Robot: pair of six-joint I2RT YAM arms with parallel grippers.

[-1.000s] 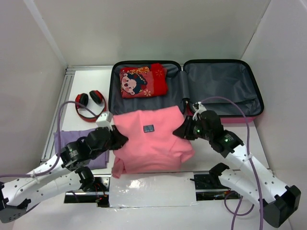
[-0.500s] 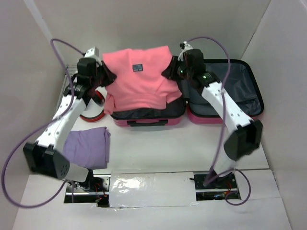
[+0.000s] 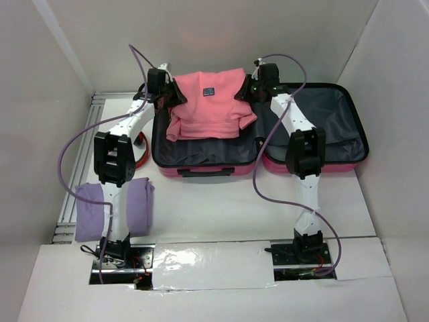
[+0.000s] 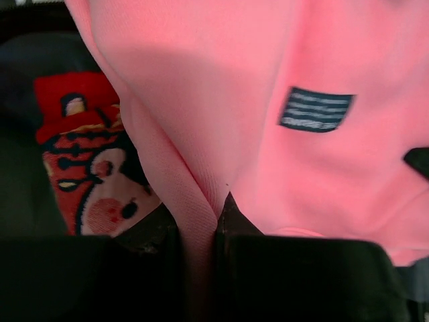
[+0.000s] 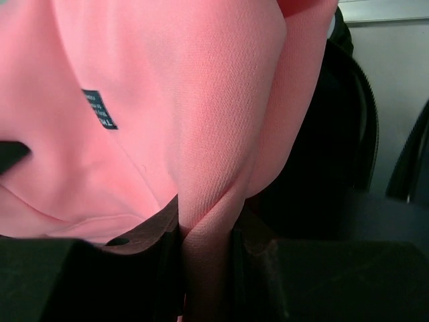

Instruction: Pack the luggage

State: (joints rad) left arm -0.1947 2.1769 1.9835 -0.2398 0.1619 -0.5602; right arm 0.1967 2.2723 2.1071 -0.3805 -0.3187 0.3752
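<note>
Well to the near left of the luggage (image 3: 315, 124), a folded purple cloth (image 3: 90, 211) sits by the left arm's base. Just off the luggage's left edge, a red headphone band (image 3: 141, 159) peeks out from behind that arm.

Now the left gripper (image 3: 171, 96), up at the luggage's far-left corner: it's pinching a fold of the pink garment (image 3: 208, 111), and the wrist view shows the cloth squeezed tight between the two pads (image 4: 141, 275). The garment hangs stretched between both grippers over the far part of the luggage's left half. Its dark label (image 4: 315, 109) faces up and its lower edge droops into that half. Beneath it on the left, the red cartoon-print cloth (image 4: 84, 157) lies in the same half. A band of grey lining shows between the garment's lower edge and the luggage's near wall.

On to the far end of the hinge line and the right gripper (image 3: 247, 90), clamped on the garment's other side with a fold nipped between its fingers. To the right, the luggage's right half lies flat, grey lining in plain view out to the black rim. The luggage itself sits opened at the far side of the table (image 3: 221, 208), hinge down the middle.
</note>
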